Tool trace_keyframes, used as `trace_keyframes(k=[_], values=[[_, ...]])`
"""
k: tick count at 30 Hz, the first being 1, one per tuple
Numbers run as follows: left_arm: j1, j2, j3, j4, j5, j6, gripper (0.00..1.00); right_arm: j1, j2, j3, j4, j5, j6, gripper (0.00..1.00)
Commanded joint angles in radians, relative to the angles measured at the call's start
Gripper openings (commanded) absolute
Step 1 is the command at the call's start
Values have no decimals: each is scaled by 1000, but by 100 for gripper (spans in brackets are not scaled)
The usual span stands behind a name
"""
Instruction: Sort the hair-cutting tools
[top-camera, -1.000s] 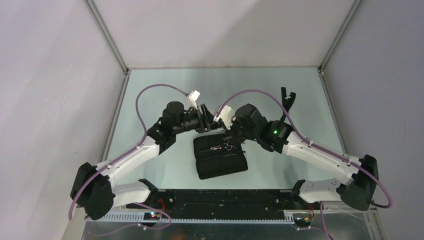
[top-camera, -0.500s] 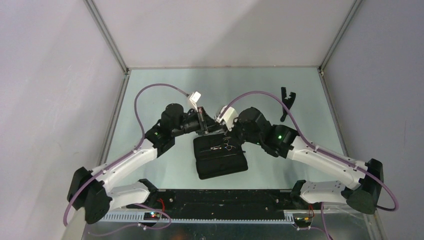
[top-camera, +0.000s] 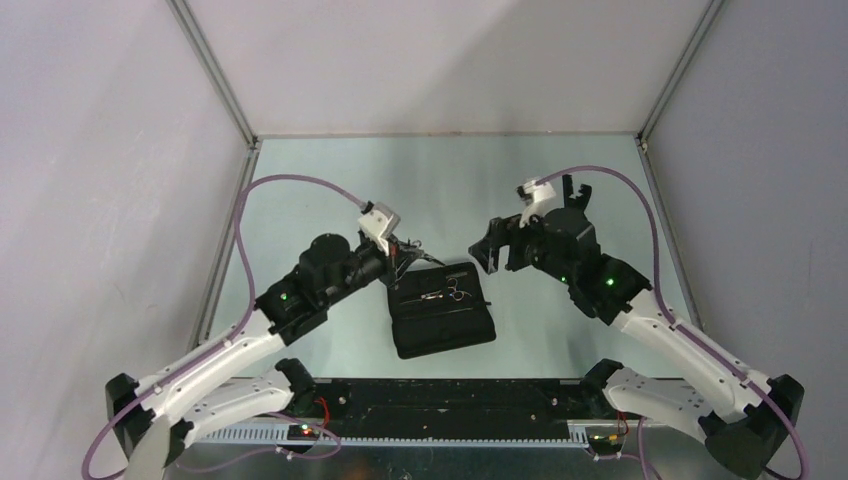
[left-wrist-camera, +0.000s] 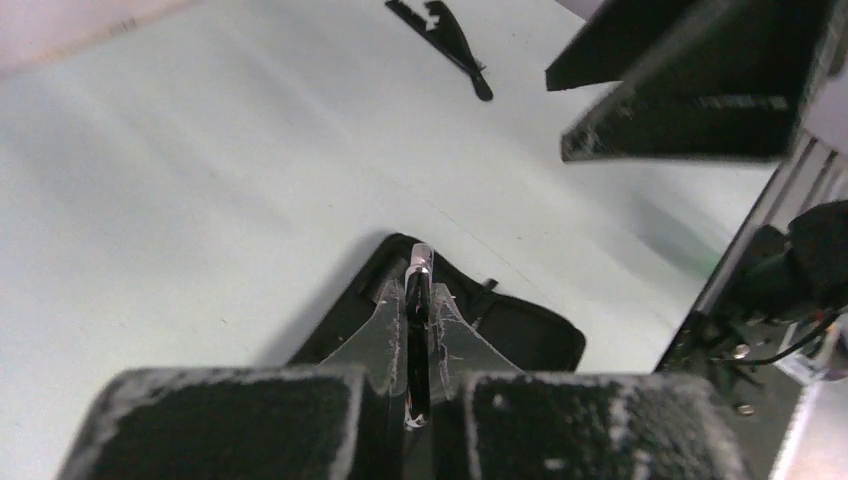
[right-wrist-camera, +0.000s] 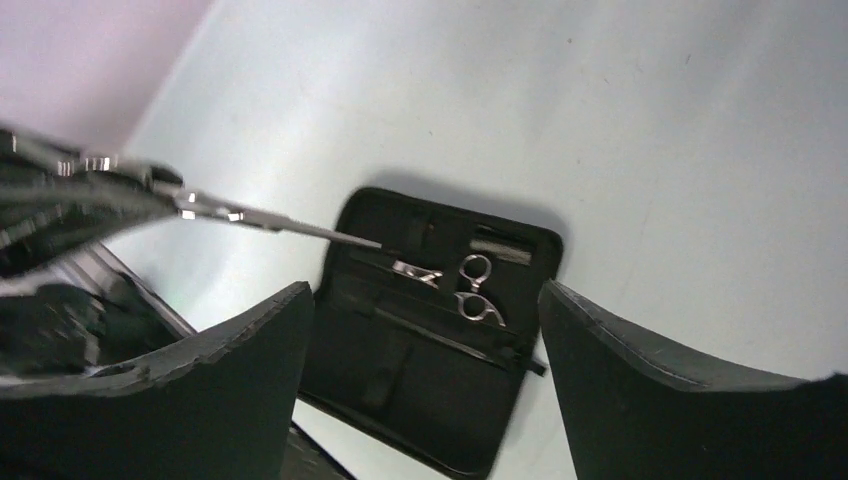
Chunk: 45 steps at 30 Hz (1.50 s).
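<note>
Mid-frame over the desk (top-camera: 300, 200), left jaws pinch slim silver metal scissors (right-wrist-camera: 300, 229) by the open black rectangular zip case (top-camera: 445, 330), right jaws wide, empty; next likely passing them to the right jaws.

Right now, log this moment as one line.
left gripper: shut on scissors | right gripper: open, empty | second scissors: in case | comb tool: on table

A pale grey-green flat tabletop (top-camera: 330, 200) lay under soft, even light. Plain whitish walls (top-camera: 450, 60) enclosed it on three sides, met by slanting silver metal corner posts (top-camera: 213, 75). A black rail (top-camera: 450, 398), possibly metal, ran along its near edge.
</note>
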Motion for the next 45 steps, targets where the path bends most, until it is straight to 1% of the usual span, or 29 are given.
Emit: trace_keyframes(k=[1,5,6,8,9,13,20,21,26,32,36,40,41,42,43,44,45], values=[[-85,-76,-49,148,-173,293,0,-42,-20,-19,113,-46,337,89],[-160,-84,-103,249,-186,478,0,-52,-11,-37,174,-62,488,90],[-168,-88,-111,268,-186,500,0,-53,-11,-41,201,-59,533,90],[-190,-91,-141,330,-175,567,0,-56,-11,-53,235,-53,587,89],[-204,-93,-162,368,-153,626,0,-55,-7,-57,246,-55,602,89],[-244,-89,-191,433,-133,749,0,-55,28,-75,296,-84,665,87],[-287,-71,-201,486,-128,846,0,-54,102,-102,333,-153,719,84],[-293,-70,-201,489,-128,857,0,-55,108,-107,361,-166,729,83],[-320,-67,-200,495,-123,889,0,-64,138,-138,421,-190,762,77],[-354,-59,-193,489,-125,934,0,-88,183,-151,499,-273,814,72],[-363,-52,-193,486,-131,955,0,-99,190,-166,539,-306,858,64],[-368,-44,-202,499,-131,960,0,-113,196,-184,596,-338,899,52],[-369,-41,-203,498,-130,962,0,-115,196,-192,608,-340,903,47],[-370,-40,-203,497,-130,964,0,-118,197,-195,619,-343,912,43],[-372,-39,-203,494,-131,966,0,-120,197,-203,628,-345,917,35],[-374,-41,-203,492,-131,964,1,-125,198,-207,634,-350,929,31],[-375,-43,-203,482,-131,962,2,-127,198,-216,650,-353,937,23]])
